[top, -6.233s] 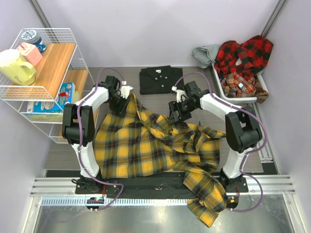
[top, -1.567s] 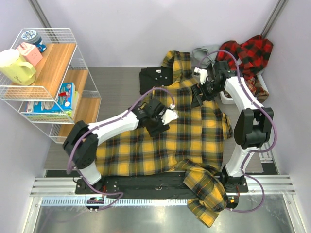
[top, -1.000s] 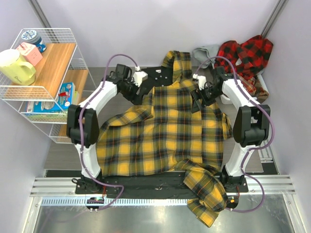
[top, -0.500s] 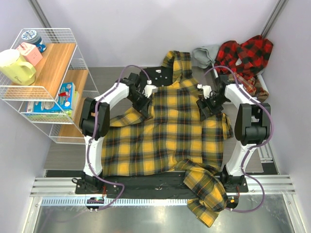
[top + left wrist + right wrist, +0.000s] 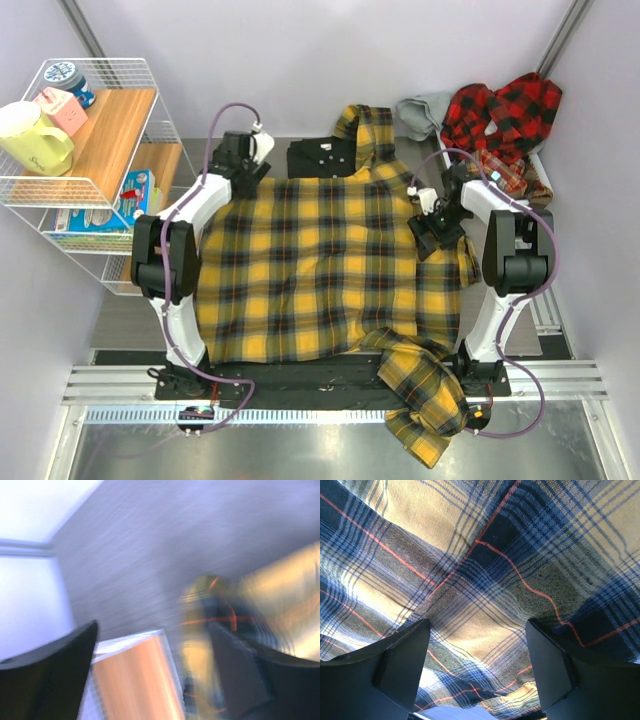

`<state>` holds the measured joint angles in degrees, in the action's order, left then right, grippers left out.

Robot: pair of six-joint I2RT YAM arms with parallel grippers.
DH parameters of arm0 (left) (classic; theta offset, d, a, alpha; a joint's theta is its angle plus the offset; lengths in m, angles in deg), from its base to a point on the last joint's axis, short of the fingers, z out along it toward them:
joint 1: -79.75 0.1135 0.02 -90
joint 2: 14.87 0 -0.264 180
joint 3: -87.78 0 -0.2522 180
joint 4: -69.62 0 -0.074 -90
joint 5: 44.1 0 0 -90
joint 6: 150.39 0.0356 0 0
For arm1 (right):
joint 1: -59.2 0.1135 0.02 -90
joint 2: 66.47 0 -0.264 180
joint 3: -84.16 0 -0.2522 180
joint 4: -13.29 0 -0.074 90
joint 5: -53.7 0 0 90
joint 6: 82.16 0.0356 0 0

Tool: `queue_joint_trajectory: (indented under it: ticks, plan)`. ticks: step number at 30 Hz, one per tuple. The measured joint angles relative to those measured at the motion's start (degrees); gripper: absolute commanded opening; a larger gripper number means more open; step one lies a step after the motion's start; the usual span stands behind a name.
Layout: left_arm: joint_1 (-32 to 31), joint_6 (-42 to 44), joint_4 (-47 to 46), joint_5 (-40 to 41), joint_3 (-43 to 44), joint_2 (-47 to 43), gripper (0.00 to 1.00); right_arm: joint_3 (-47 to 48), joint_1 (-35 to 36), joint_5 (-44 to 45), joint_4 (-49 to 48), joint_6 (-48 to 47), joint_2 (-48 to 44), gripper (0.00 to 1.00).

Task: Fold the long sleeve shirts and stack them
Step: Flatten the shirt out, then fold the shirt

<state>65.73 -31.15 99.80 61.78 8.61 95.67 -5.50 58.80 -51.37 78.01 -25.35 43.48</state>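
The white wire rack with wooden boards (image 5: 110, 130) stands just left of the left gripper (image 5: 154, 645), whose 2 fingers stand wide apart on nothing, though its wrist view is badly blurred. To that gripper's right and nearer the bases, the yellow-and-black plaid flannel shirt (image 5: 330, 270) lies spread flat, 1 sleeve hanging off the near edge. A folded plain black shirt (image 5: 315, 158) sits beyond its far edge. The right gripper (image 5: 477, 630) hovers close over the flannel's right side, jaws parted and empty. Behind and to its right are heaped red-and-black plaid shirts (image 5: 505, 110). The flannel looks light and limp, likely to sag and drag, so pinching firm seams at the shoulder and side hem seems wisest.
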Motion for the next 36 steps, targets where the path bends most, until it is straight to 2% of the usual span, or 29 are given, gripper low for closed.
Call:
queue_joint_trajectory:
  ticks: [3, 5, 11, 15, 21, 27, 29, 32, 36]
  plan:
    - [1.95, 0.9, -4.09, 4.61, -0.11, 0.04, 0.99, 0.0, -0.04, 0.39, -0.22, 0.07, -0.28, 0.84]
    - [2.49, 0.81, -5.46, 4.52, -1.29, -0.72, 0.98, 0.0, -0.11, 0.68, -0.46, 0.04, -0.98, 0.83]
    - [1.27, -1.81, 1.27, -6.47, -8.83, -6.75, 0.9, -0.9, -0.02, 1.27, -1.7, -0.74, -4.17, 0.77]
    - [0.55, -4.22, 6.95, -13.64, -10.1, -6.43, 0.9, -3.98, 0.02, 3.63, -3.3, -1.73, -4.13, 0.77]
    - [0.5, -5.9, 11.47, -17.75, -12.04, -4.33, 0.86, -7.74, 0.07, 6.1, -4.9, -4.74, -5.01, 0.77]
    - [1.44, -5.84, 18.99, -22.49, -12.07, -3.74, 0.96, -5.86, -0.55, 1.33, -0.42, -6.29, -6.21, 0.8]
    - [2.23, -5.86, 20.48, -24.7, -9.7, -3.74, 0.98, -1.7, -0.66, -1.57, -0.83, -4.15, -6.21, 0.75]
    - [3.37, -6.64, 19.78, -27.32, -4.46, -3.74, 0.98, 4.24, -0.68, -5.42, -9.22, 2.1, -6.21, 0.6]
    - [4.24, -9.75, 14.86, -29.4, 0.15, -3.8, 0.99, 8.41, -0.57, -6.56, -24.76, 12.35, -5.05, 0.59]
